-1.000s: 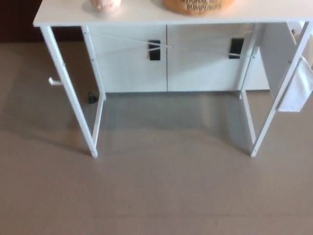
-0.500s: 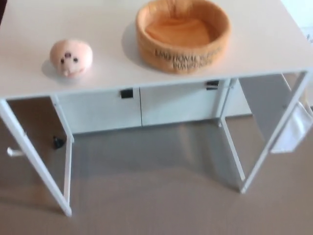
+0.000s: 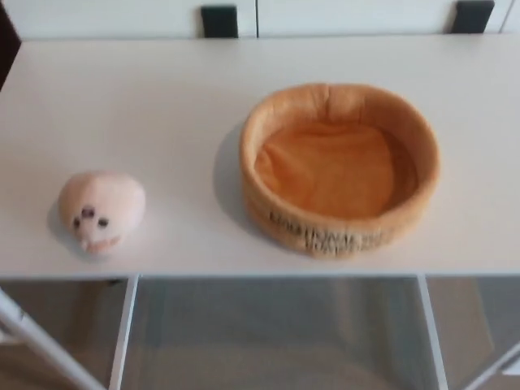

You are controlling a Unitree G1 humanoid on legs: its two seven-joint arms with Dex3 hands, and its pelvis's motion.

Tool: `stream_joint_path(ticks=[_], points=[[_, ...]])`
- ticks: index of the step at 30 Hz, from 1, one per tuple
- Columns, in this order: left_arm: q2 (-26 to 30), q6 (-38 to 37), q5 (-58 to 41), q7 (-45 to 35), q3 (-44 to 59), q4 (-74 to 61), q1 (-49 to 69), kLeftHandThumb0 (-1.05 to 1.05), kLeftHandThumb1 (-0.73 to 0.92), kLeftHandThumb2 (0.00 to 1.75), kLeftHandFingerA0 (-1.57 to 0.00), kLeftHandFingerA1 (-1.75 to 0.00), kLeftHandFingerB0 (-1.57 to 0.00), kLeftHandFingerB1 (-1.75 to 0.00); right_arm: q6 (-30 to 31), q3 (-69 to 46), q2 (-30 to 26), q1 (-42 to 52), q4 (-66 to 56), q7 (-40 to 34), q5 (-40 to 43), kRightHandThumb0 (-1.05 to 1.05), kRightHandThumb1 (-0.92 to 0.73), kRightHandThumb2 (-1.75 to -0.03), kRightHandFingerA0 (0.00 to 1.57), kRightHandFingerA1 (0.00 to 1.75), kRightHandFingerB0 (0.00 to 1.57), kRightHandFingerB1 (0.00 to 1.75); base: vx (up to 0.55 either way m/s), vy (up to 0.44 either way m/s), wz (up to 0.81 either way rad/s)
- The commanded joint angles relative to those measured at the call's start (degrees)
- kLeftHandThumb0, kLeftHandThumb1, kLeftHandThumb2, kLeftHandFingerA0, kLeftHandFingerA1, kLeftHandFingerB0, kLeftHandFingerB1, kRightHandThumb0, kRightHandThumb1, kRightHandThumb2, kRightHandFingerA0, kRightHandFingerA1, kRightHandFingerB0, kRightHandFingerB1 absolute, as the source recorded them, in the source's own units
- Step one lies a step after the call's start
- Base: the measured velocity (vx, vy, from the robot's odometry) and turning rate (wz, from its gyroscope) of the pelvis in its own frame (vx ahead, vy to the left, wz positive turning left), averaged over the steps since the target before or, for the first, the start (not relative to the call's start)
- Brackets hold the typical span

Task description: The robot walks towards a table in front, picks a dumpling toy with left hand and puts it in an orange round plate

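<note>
A pale pink dumpling toy (image 3: 101,210) with a small dark-eyed face lies on the white table (image 3: 146,106), near its front edge at the left. To its right stands the orange round plate (image 3: 340,166), a soft basket-like dish with a raised rim and dark lettering on its front; nothing lies inside it. About a hand's width of bare tabletop separates the two. Neither of my hands nor any part of my arms shows in the head view.
The table's front edge (image 3: 260,275) runs across the lower part of the picture, with white legs (image 3: 123,333) and grey floor (image 3: 276,341) below. White cabinet fronts with black handles (image 3: 219,20) stand behind the table.
The whole picture has shifted: the camera has come closer and higher over the table. The toy and plate now fill the middle of the view and have not moved on the table.
</note>
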Motion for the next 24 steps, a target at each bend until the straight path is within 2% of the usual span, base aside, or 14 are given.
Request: stream_joint_path(ticks=[1, 12, 19, 22, 24], points=[[0.95, 0.07, -0.77, -0.79, 0.48, -0.93, 0.03, -0.27, 0.59, 0.58, -0.52, -0.37, -0.43, -0.37, -1.24, 0.29, 0.36, -0.31, 3.33, -0.29, 0.24, 0.0, -0.59, -0.56, 0.75, 0.49, 0.35, 0.35, 0.36, 0.11, -0.25], [1.45, -2.14, 0.36, -0.72, -0.47, -2.26, 0.97, -0.25, 0.6, 0.58, -0.5, -0.37, -0.41, -0.36, -2.44, 0.21, 0.78, -0.58, 5.39, -0.74, 0.21, 0.0, -0.59, -0.55, 0.73, 0.47, 0.37, 0.35, 0.35, 0.201, -0.04], [1.56, -1.65, 0.69, -1.01, -1.13, -4.34, 2.08, -0.25, 0.59, 0.58, -0.49, -0.36, -0.4, -0.36, -2.31, 0.29, 0.83, 0.14, 4.62, -1.1, -0.28, 0.04, -0.58, -0.56, 0.73, 0.49, 0.37, 0.36, 0.08, -0.057, 0.09], [1.75, -1.07, 0.62, -1.37, -1.35, -5.63, 2.63, -0.26, 0.59, 0.58, -0.48, -0.35, -0.4, -0.37, -3.87, 0.45, 0.94, -1.32, 7.9, -1.75, -0.45, -0.03, -0.58, -0.57, 0.75, 0.5, 0.38, 0.36, 0.05, -0.265, 0.14], [1.79, -0.72, 0.51, -1.45, -1.41, -5.55, 2.47, -0.27, 0.59, 0.58, -0.48, -0.35, -0.39, -0.36, -4.27, 0.53, 0.9, -1.42, 8.12, -1.94, -0.55, 0.02, -0.57, -0.56, 0.75, 0.5, 0.37, 0.36, 0.03, -0.326, 0.04]])
